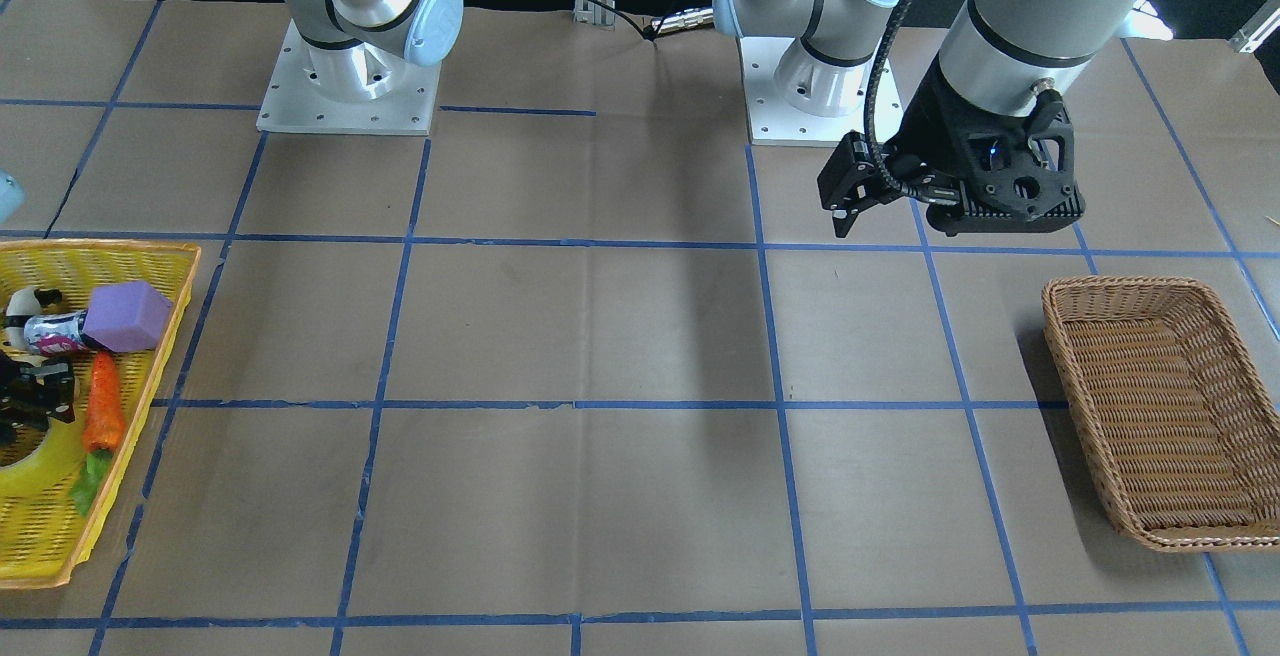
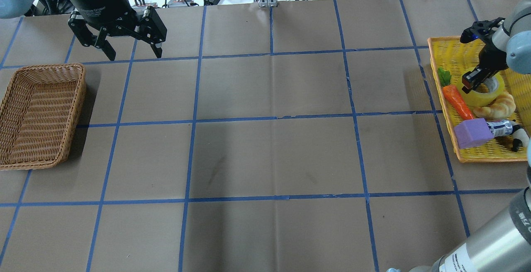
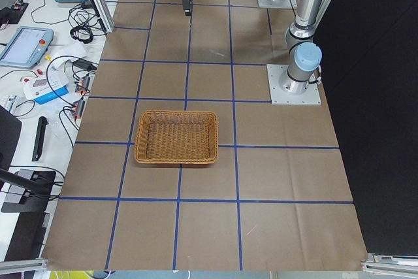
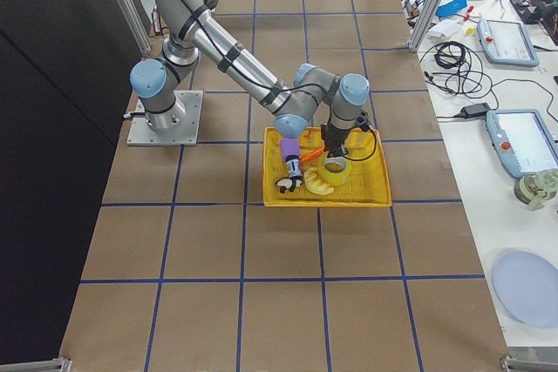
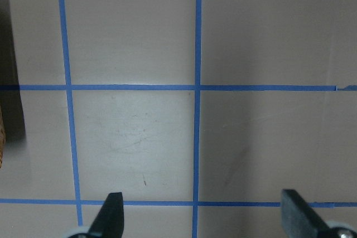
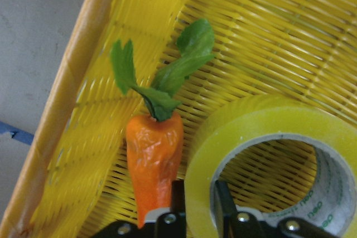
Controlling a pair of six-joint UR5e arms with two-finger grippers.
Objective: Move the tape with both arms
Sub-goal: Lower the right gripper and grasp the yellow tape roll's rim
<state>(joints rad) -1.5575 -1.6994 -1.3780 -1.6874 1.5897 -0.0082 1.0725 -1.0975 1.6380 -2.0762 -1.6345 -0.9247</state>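
Fingers [image 6: 222, 202] of right gripper [image 6: 199, 207] pinch the wall of the yellow translucent tape roll [image 6: 262, 121] at 9 o'clock, one inside the core: a lifting grip. Roll lies flat in woven yellow plastic tray [image 6: 72, 110]. Empty left gripper [image 2: 135, 55] hangs spread wide, likely awaiting hand-over.

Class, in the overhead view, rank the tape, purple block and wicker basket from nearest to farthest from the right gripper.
1. Tape: in the yellow tray, at the right gripper.
2. Purple block: same tray, lower in view.
3. Wicker basket: across the table, far left.
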